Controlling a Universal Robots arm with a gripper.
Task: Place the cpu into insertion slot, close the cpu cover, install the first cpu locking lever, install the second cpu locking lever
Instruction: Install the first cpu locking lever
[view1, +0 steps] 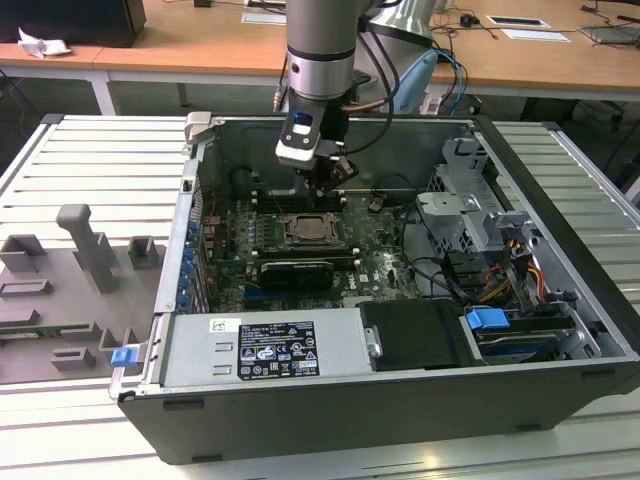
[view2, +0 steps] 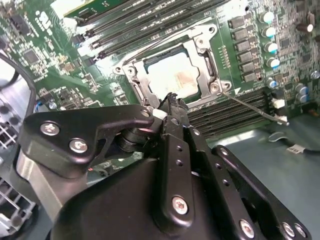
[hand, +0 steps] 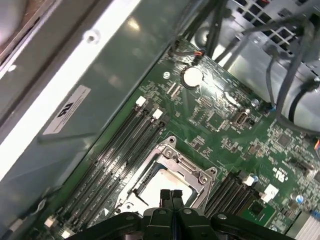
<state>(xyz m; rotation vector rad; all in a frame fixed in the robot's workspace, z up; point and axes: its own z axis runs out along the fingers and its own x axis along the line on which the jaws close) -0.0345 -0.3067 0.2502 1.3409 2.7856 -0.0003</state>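
The work looks to be past its first half. The cpu (view2: 172, 75) lies flat inside the insertion slot (view1: 306, 229), its pale metal top showing through the window of the cpu cover (hand: 186, 164). That silvery frame appears to lie down over the chip rather than stand up from the slot, so placing and closing both read as done. The levers look like what is left. In the second wrist view a thin locking lever (view2: 250, 106) runs out from one corner of the insertion slot and slants across the memory slots (view2: 235, 117) beside it, apart from the frame, which suggests it is not latched. A second thin wire seems to run along the opposite side of the insertion slot, but whether it is hooked down cannot be told. The gripper (view2: 170, 102) has its two black fingers pressed together with nothing between them, so it carries no part. In both wrist views its tips hang just over one edge of the insertion slot, at the rim of the cover and close beside the cpu, though contact with the frame cannot be made out. In the exterior view the arm reaches down into the open computer case (view1: 400, 410), with the gripper just above the insertion slot on the side toward the case's far wall. The green motherboard (hand: 225, 130) spreads around the slot on every side.
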